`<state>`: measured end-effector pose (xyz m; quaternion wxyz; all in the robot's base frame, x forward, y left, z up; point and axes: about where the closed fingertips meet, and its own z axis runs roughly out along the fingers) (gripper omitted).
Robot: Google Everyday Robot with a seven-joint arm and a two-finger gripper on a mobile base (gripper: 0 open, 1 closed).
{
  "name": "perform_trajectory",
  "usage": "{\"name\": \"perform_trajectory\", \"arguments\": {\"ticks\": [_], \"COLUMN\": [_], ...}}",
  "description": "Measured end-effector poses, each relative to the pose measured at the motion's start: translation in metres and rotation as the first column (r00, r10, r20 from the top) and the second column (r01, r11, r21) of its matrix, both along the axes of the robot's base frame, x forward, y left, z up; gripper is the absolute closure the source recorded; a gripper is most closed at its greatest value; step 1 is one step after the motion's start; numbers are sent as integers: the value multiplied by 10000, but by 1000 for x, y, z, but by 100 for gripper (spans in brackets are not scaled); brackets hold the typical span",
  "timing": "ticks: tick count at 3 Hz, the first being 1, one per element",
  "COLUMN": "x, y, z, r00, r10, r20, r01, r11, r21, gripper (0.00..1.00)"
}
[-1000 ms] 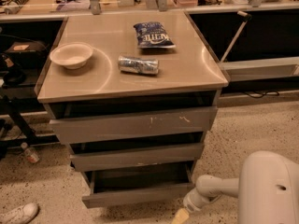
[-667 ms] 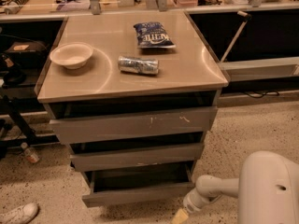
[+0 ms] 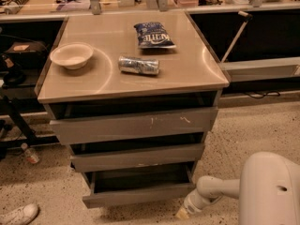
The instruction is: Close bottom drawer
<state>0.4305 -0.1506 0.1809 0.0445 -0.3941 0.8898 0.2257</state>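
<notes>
— Spotted the gripper (image 3: 183, 213) yet?
— Yes. Very low, almost at the bottom edge, pale tip angled down toward the speckled floor (image 3: 262, 130), on the end of a cream arm (image 3: 220, 189) reaching in from the right.
— Open or closed?
— Cannot tell from this view.
— And the bottom drawer (image 3: 138, 194)?
— Just left of the gripper and a little above it. Pulled out, standing forward of the two fronts overhead, with the shallow grey tray (image 3: 140, 181) open to view. Right front corner near the gripper, no contact visible.
— Anything higher up?
— Up and left of the gripper, the mid-width front (image 3: 138, 157), plain grey, slightly out. Above that, the widest front (image 3: 133, 124), marked with pale scratches, also out a bit.
— On the cabinet top (image 3: 192, 71)?
— Well above the gripper: a white bowl (image 3: 71, 56) far to the left, a crushed can (image 3: 138, 65) lying on its side nearer the middle, and a blue chip bag (image 3: 153, 35) just behind the can.
— Down at floor level?
— Far left of the gripper, a white shoe (image 3: 18, 214) at the bottom corner and, above it, a small bottle (image 3: 30, 153) lying near a dark table leg.
</notes>
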Motion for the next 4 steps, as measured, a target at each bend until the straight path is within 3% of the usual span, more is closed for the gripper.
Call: {"name": "perform_trajectory", "arguments": {"ticks": [1, 2, 4], "x": [9, 38, 81], "y": [5, 20, 48], "z": [2, 12, 18], "r00": [9994, 9948, 9839], "r10": [169, 336, 661], "r20": [289, 964, 1662], "r01": [-168, -311, -602], "r11": [9998, 9991, 9974], "r21": [-44, -273, -404], "gripper": [89, 100, 100]}}
